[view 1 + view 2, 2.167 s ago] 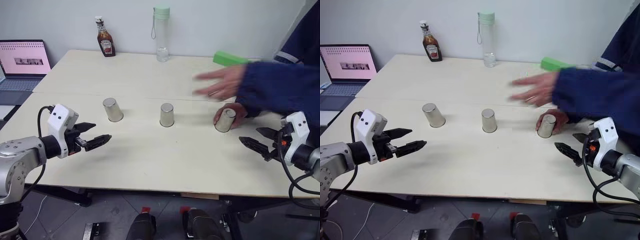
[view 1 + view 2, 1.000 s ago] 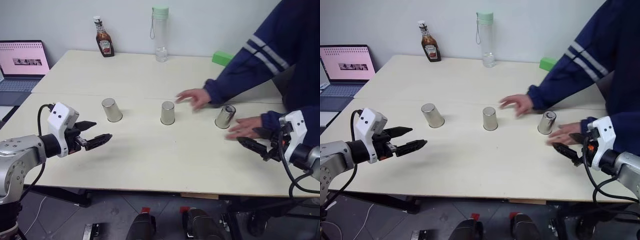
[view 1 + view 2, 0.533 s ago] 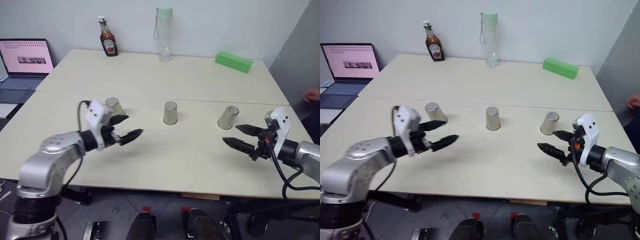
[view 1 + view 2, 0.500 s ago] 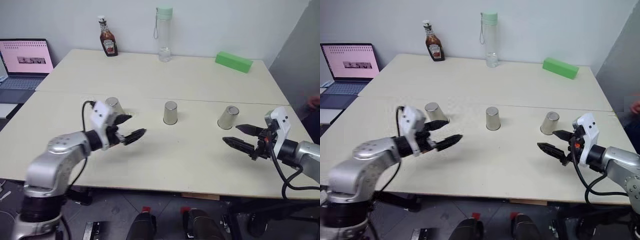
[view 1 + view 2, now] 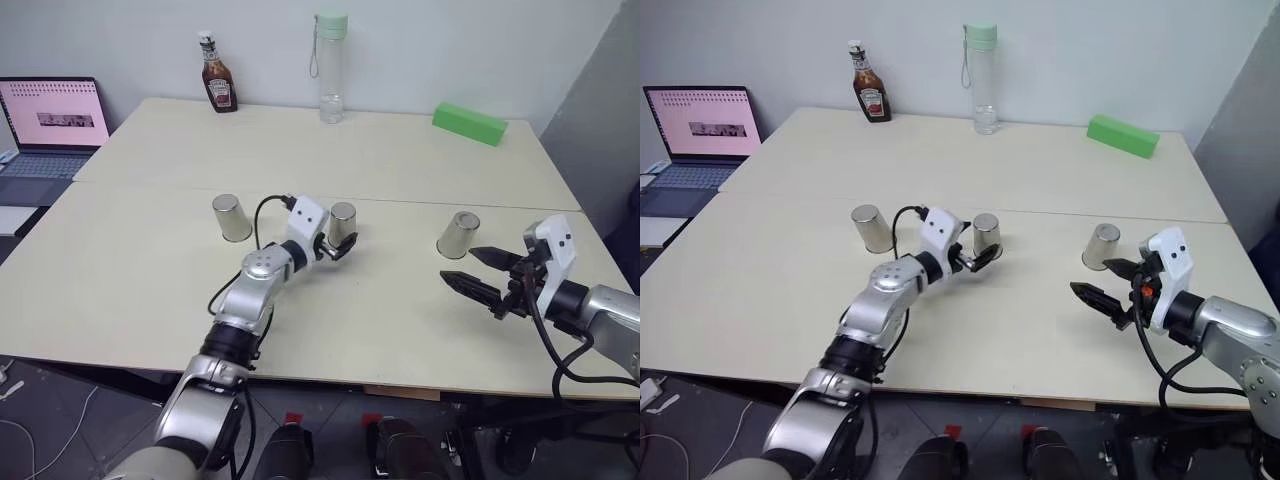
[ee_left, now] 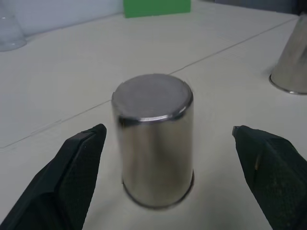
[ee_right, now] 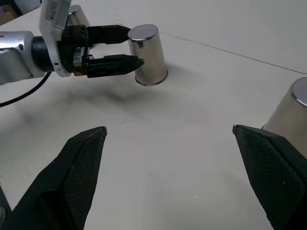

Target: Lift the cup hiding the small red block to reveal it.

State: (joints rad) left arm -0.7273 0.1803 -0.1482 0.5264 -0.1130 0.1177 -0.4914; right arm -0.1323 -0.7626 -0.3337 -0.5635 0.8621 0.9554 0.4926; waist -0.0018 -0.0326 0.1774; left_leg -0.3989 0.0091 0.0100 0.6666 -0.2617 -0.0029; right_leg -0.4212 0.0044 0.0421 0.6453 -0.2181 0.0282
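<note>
Three identical steel cups stand upside down in a row on the table: left cup (image 5: 231, 218), middle cup (image 5: 343, 224), right cup (image 5: 458, 234). The small red block is hidden, and I cannot tell which cup covers it. My left gripper (image 5: 340, 243) is open and level at the middle cup (image 6: 153, 143). Its fingers (image 6: 76, 167) stand on either side of the cup with gaps, not touching. My right gripper (image 5: 458, 266) is open and empty, just in front of the right cup (image 7: 292, 115).
A long green block (image 5: 470, 124), a water bottle (image 5: 329, 68) and a ketchup bottle (image 5: 217, 72) stand along the far side of the table (image 5: 150, 290). A laptop (image 5: 50, 115) sits off to the left. A dark seam crosses the tabletop behind the cups.
My left arm has swung right and forward from the left cup's side to the middle cup. The person's hands have left the table. My right gripper has moved a little to the left.
</note>
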